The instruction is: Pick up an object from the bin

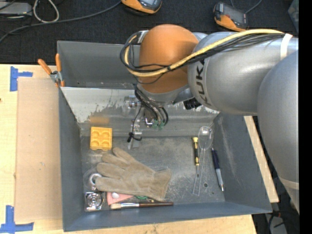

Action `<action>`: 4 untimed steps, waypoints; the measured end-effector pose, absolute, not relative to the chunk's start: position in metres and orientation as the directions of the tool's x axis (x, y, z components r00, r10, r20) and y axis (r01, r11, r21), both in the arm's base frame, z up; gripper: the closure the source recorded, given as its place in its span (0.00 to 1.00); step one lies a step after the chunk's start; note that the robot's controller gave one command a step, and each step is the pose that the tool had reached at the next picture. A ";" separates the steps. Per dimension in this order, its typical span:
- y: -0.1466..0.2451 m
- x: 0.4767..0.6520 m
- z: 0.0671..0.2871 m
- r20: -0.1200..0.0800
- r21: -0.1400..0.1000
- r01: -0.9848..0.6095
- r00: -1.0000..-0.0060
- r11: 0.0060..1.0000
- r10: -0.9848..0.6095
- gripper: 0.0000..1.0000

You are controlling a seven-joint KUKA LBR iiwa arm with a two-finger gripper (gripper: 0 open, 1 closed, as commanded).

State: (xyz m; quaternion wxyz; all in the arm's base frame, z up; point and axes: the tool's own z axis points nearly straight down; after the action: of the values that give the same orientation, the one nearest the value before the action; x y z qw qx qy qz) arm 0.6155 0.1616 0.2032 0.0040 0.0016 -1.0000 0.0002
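Observation:
My gripper [134, 132] hangs below the orange wrist cover, over the bin's back middle floor, and I see nothing in it. A yellow square block with round studs [101, 138] lies on the floor just to its left. A tan work glove [135, 175] lies flat in front of the gripper, its fingertips pointing left. The gripper stands apart from both.
Along the front wall lie a thin paintbrush [141, 204], a small metal piece [93, 201] and a pink scrap [115, 196]. At the right side lie a yellow-handled screwdriver [196, 150], a clear plastic spoon [204, 155] and a blue pen [217, 170].

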 end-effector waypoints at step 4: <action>0.177 0.559 0.098 0.011 -0.003 0.017 -1.000 1.000 0.017 0.00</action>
State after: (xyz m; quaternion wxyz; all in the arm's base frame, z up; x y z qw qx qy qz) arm 0.5586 0.1772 0.0982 0.0054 -0.0086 -0.9999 0.0016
